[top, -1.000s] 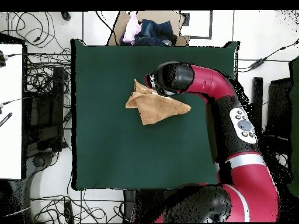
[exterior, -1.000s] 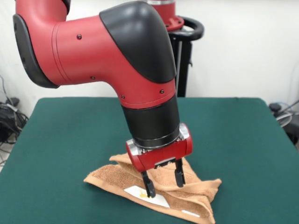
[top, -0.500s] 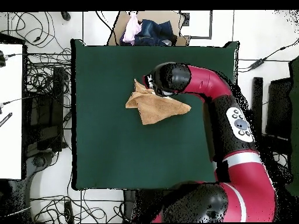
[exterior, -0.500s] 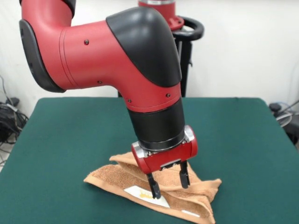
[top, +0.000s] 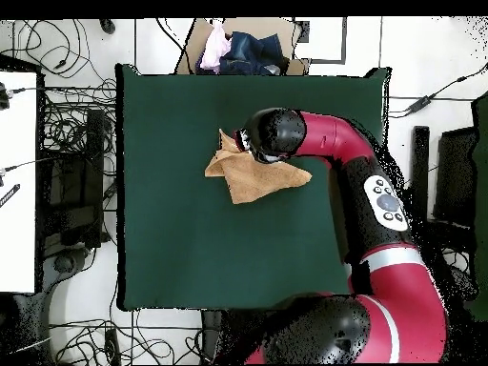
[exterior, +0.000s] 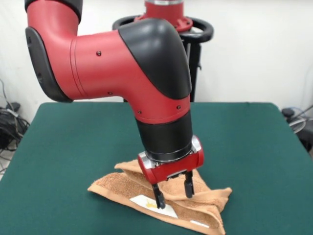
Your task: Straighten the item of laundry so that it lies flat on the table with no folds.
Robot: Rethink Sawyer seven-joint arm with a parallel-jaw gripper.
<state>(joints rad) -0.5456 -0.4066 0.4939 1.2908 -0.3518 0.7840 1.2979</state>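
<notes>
The peach-orange terry towel (exterior: pixel 161 198) lies bunched on the dark green table (exterior: pixel 63 147), near the table's front edge in the front view and toward one long side in the overhead view. It is not flat. At least two thick layers overlap: a long folded band runs along the front, and a second fold crosses behind it. A white sewn label (exterior: pixel 152 205) faces up on the front layer. From above, the cloth reads as a rough triangle with one pointed corner lifted, not a square.

The gripper (exterior: pixel 172 192) stands directly over the folds, tilted slightly. Its two dark fingers (exterior: pixel 158 197) are spread apart with a clear gap between them. The tips sit at or just above the pile beside the label. Nothing is pinched between them, so the end effector is released.

Assessment: the task is at an early stage. No edge has been drawn out and no fold opened. Outstanding work, as judged: take hold of an upper layer or corner, pull it clear of the layer beneath, then spread the remaining folds. A cardboard box of clothing (top: pixel 243 48) sits beyond the table, untouched.
</notes>
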